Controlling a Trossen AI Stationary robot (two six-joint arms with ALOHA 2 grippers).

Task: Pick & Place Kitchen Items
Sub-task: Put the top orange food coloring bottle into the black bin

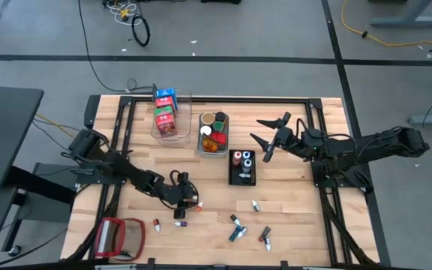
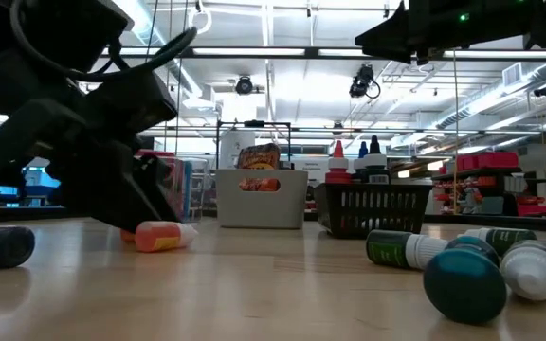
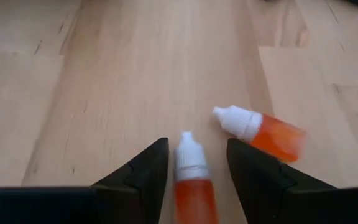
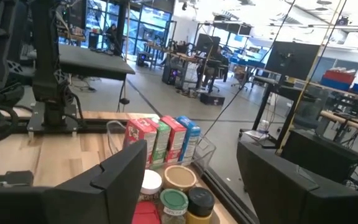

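Observation:
Two small orange bottles with white caps lie on their sides on the wood table. In the left wrist view one bottle [image 3: 192,186] lies between the fingers of my left gripper [image 3: 197,144], cap pointing away. A strip of table shows on either side of it. The other bottle [image 3: 260,132] lies just beyond, off one fingertip. In the high view my left gripper [image 1: 185,199] is low over the table's near middle, open. My right gripper [image 1: 268,139] hangs open and raised above the table, right of the bins, with nothing in it.
At the back stand a clear bin of cartons [image 1: 167,112], a grey bin of jars [image 1: 214,135] and a black bin of bottles [image 1: 242,166]. Several loose bottles [image 1: 236,229] lie near the front edge, right of my left gripper. A red-framed mesh basket [image 1: 122,236] lies front left.

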